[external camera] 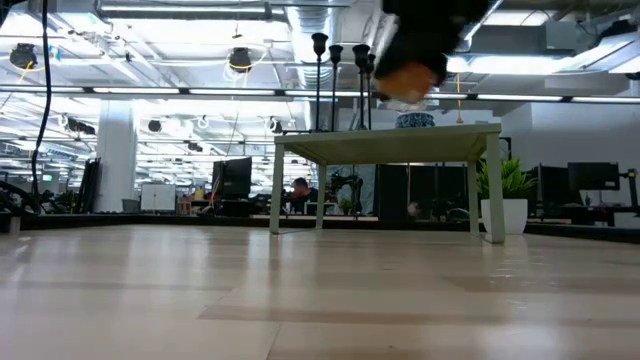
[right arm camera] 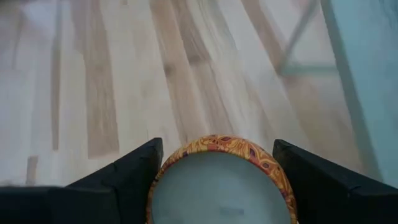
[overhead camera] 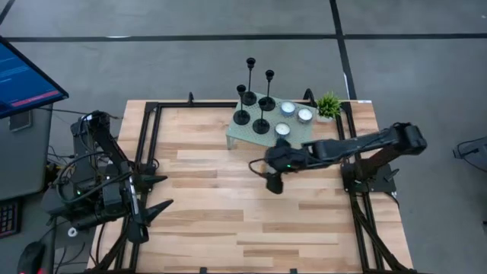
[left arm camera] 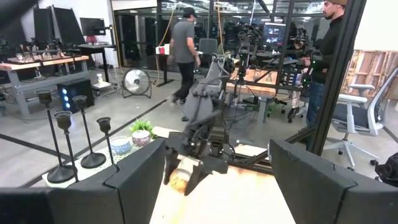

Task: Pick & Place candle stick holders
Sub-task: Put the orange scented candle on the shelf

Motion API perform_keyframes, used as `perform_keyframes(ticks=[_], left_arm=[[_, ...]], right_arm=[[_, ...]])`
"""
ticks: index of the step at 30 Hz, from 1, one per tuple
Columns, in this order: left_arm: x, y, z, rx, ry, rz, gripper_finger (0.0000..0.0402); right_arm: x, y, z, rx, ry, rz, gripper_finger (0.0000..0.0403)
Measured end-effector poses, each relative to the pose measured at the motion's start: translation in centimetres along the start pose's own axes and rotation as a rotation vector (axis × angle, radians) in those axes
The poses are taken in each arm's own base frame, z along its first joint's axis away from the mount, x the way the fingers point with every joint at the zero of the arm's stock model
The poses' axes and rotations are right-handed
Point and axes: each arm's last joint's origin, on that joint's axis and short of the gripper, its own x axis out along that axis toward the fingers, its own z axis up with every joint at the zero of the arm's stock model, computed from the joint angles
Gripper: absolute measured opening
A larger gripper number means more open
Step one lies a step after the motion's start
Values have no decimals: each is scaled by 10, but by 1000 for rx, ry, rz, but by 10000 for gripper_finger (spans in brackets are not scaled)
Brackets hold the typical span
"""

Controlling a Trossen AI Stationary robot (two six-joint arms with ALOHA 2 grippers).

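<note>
The right gripper [overhead camera: 273, 183] hangs over the middle of the pale butcher-block table [overhead camera: 221, 221], its fingers pinching a small round tealight candle in an orange patterned cup [right arm camera: 221, 180]; the right wrist view shows the white disc seated between the two dark fingers, with bare planks below it. Just beyond this gripper stands a low grey-green platform [overhead camera: 237, 134] on legs. Four black candle stick holders [overhead camera: 251, 95] of differing heights stand upright on the side of the platform farther from the right arm's base, and three more tealights [overhead camera: 295, 116] sit on its other side, with a small green plant [overhead camera: 329, 104] just past them at the table's far corner. The left gripper [overhead camera: 156, 207] waits well apart at the table's near left edge, fingers spread. Beyond the table lies a grey floor; the low view looks into an open office with ceiling lights, desks and monitors, and the left wrist view shows two people standing among the workbenches.
</note>
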Motion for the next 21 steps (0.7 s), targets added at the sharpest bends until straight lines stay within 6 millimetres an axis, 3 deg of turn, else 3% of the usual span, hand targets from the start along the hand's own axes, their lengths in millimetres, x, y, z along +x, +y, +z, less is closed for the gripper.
perform_keyframes(ticks=[6,11,15,21], left_arm=[[0,0,0,-1,0,2,287],[3,1,0,-1,-4,19,287],[5,1,0,0,-7,32,287],[6,1,0,-1,-7,34,287]], right_arm=[[-22,-2,-43,98,24,-24,286],[-59,-14,-48,159,-36,-85,286],[-83,-36,-50,200,-61,-168,286],[-93,-77,-52,254,-15,-326,286]])
